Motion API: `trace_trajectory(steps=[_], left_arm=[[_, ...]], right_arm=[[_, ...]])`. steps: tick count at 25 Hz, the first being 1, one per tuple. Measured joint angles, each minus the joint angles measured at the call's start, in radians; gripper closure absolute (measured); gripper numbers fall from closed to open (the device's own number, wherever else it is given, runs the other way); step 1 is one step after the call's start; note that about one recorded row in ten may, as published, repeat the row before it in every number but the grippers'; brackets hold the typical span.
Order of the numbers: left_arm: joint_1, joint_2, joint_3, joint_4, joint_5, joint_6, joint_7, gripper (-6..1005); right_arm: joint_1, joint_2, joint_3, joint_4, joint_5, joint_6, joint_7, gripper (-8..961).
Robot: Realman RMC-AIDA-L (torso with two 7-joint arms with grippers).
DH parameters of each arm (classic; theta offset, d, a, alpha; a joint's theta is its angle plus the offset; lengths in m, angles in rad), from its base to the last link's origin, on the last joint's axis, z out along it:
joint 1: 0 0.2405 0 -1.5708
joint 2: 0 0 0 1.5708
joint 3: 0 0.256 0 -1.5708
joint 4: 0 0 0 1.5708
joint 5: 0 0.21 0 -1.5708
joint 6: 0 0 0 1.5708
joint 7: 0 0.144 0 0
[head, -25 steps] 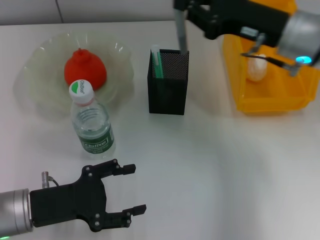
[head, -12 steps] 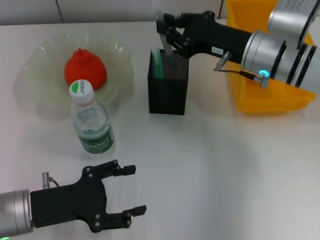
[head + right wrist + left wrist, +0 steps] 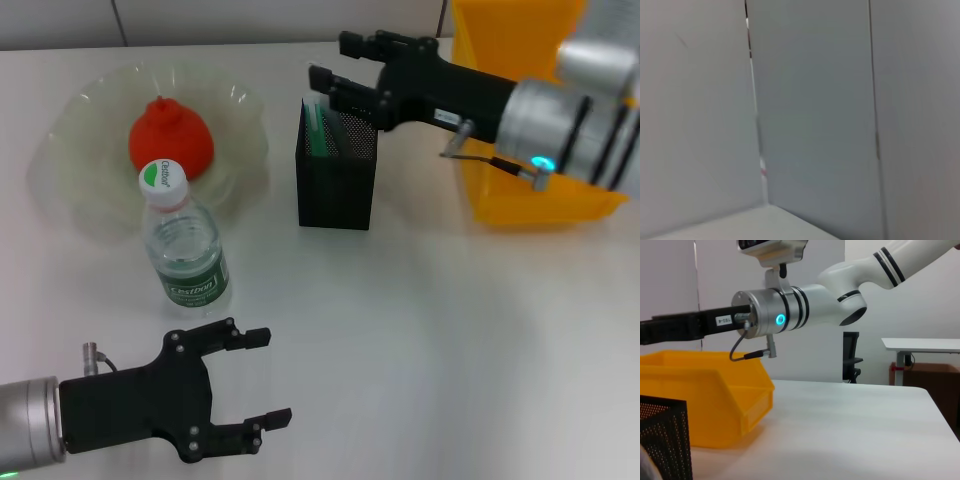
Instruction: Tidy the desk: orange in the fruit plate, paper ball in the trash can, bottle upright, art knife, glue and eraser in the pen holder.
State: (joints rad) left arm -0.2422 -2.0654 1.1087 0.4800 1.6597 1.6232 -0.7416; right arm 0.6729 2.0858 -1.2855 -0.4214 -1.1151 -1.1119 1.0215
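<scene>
On the white desk (image 3: 450, 350), the orange (image 3: 170, 140) lies in the pale-green fruit plate (image 3: 70, 190). The bottle (image 3: 185, 250) stands upright in front of the plate. The black mesh pen holder (image 3: 337, 185) holds the mint-green art knife (image 3: 314, 125). My right gripper (image 3: 332, 62) is open and empty just above the holder's far rim. The grey glue stick stands in the holder beside the knife; the eraser and the paper ball are not in view. The yellow trash can (image 3: 520, 200) stands at the right, partly behind my right arm. My left gripper (image 3: 272, 378) is open and empty at the front left.
The left wrist view shows the yellow trash can (image 3: 700, 400), a corner of the pen holder (image 3: 665, 440) and my right arm (image 3: 790, 315) above them. The right wrist view shows only walls and a corner of the desk.
My right gripper held the grey glue stick above the pen holder, lowered it towards the holder, and now stands open without it. The left arm has not moved.
</scene>
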Motion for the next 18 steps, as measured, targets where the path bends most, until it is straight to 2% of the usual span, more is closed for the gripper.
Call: trace_trajectory(steps=[2,3,4,5,6,7,8,10,11,14,16,18], left_arm=[[0.000,0.002,-0.001,0.000,0.000,0.004,-0.003,197],[0.000,0.002,-0.001,0.000,0.000,0.004,-0.003,197],[0.000,0.003,-0.001,0.000,0.000,0.006,-0.005,197],[0.001,0.005,-0.001,0.000,0.000,0.008,-0.007,197],[0.002,0.005,-0.001,0.001,0.000,0.009,-0.007,197],[0.003,0.006,-0.002,0.002,0.000,0.009,-0.008,197],[0.004,0.007,-0.002,0.003,0.000,0.010,-0.009,197],[0.008,0.011,-0.004,0.006,0.000,0.010,-0.014,197],[0.009,0.015,-0.004,0.007,0.000,0.012,-0.020,197],[0.010,0.017,-0.005,0.008,0.000,0.015,-0.022,197],[0.010,0.018,-0.006,0.008,0.000,0.016,-0.024,197],[0.010,0.019,-0.006,0.008,0.000,0.016,-0.028,197]], right_arm=[[-0.087,-0.007,0.000,-0.068,-0.007,-0.116,0.024,434],[-0.087,-0.007,0.000,-0.068,-0.007,-0.116,0.024,395],[-0.124,-0.009,0.000,-0.099,-0.016,-0.155,0.028,357],[-0.169,-0.012,0.003,-0.137,-0.031,-0.189,0.030,319],[-0.258,-0.015,0.007,-0.206,-0.079,-0.240,0.033,280],[-0.258,-0.015,0.007,-0.206,-0.079,-0.240,0.033,242],[-0.299,-0.016,0.009,-0.237,-0.110,-0.264,0.032,203],[-0.358,-0.021,0.013,-0.271,-0.177,-0.303,0.031,182],[-0.400,-0.028,0.025,-0.282,-0.269,-0.348,0.012,171],[-0.426,-0.030,0.052,-0.272,-0.364,-0.400,-0.030,139],[-0.447,-0.022,0.084,-0.235,-0.460,-0.467,-0.120,118],[-0.450,-0.019,0.088,-0.217,-0.476,-0.485,-0.156,118]])
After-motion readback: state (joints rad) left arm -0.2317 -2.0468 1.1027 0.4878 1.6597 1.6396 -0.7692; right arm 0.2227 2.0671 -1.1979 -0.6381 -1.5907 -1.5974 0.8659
